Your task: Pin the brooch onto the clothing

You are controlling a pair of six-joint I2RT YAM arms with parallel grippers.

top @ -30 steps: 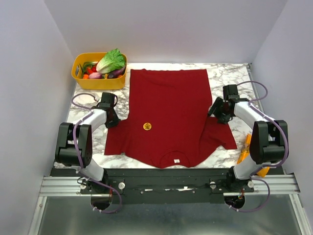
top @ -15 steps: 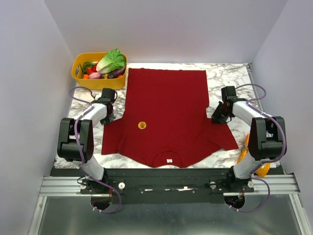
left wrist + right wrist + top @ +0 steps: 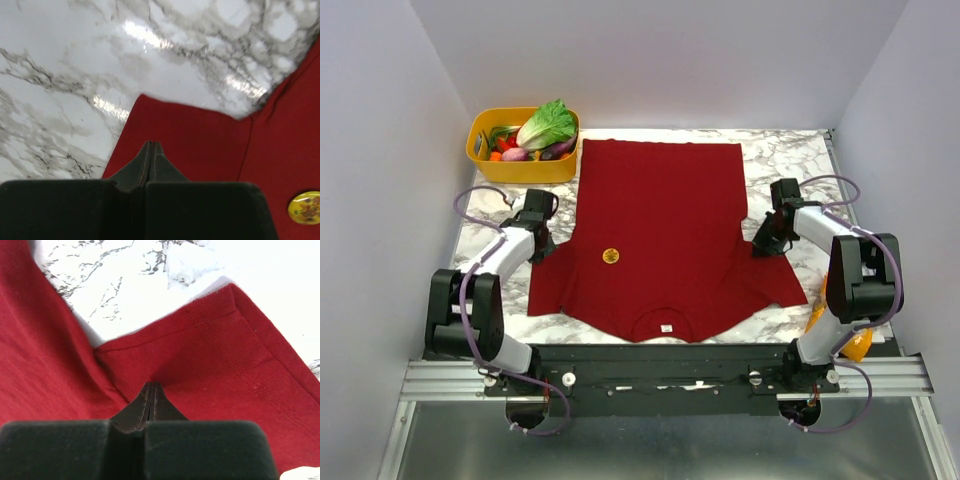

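Far left there's a yellow basket of veg, not part of this. The left gripper sits over the left sleeve of the clothing with its fingers pressed flat together. I can't tell if any cloth is nipped between them. The brooch lies on the shirt's chest, near that gripper and off to its right, so I'd say the left arm is the closer one. It's round, so no long axis to line up. On the right, the right gripper is closed the same way at the other sleeve's armpit, well apart from the brooch.
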